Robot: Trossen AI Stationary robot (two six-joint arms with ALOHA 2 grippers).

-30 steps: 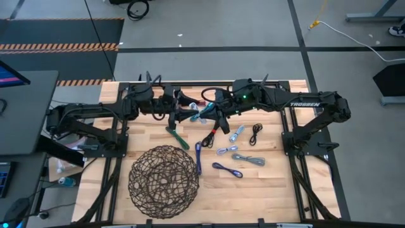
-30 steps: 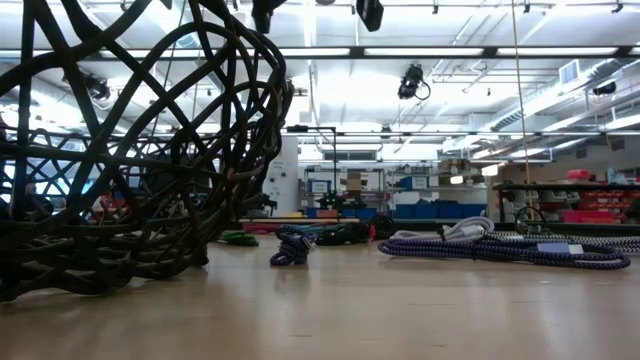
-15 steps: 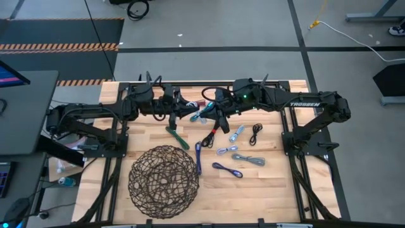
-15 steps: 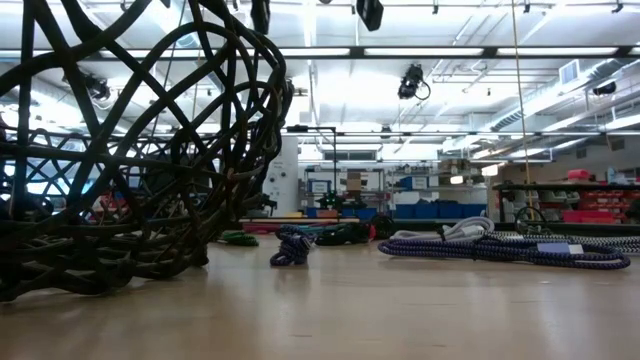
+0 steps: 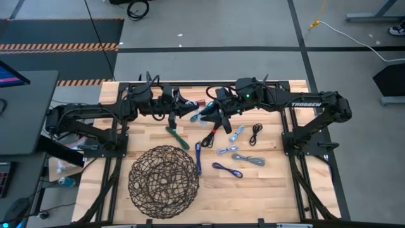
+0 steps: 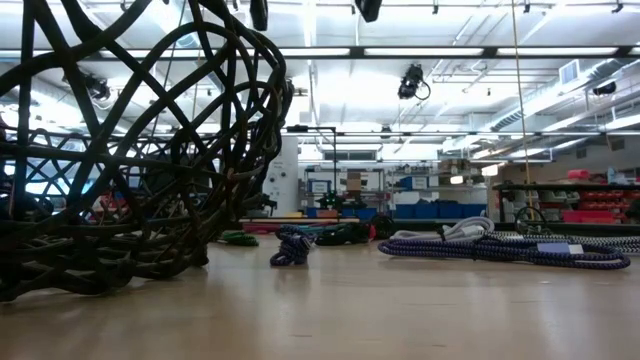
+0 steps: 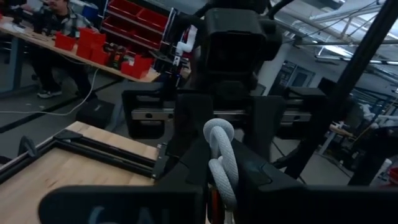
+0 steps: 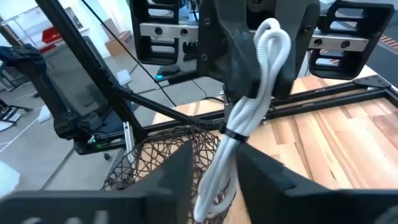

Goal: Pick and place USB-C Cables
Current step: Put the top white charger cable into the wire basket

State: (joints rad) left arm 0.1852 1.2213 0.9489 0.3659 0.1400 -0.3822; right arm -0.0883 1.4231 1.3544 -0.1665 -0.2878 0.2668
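Two dark arms meet over the back middle of the worktop (image 5: 266,190), the left arm (image 5: 95,120) and the right arm (image 5: 304,104) facing each other with one pale cable (image 8: 249,118) strung between them above the wood. The round wire basket (image 5: 164,182) sits at the front left, and in the low view it blocks most of what lies behind it.

From the right wrist I see the left jaws clamped on the cable's upper loop. The right jaws stand parted with its lower end hanging between them; I cannot tell whether either pad touches it.

From above, the handover point is mostly hidden under the wrists. Loose cables lie near the basket: a green one (image 5: 177,137) behind it and, to its right, a dark blue one (image 5: 198,157) just beside the basket's rim, a grey one (image 5: 249,159), a purple one (image 5: 227,170) and a black one (image 5: 255,132). A maroon scrap (image 5: 205,103) under the arms is too covered to make out.
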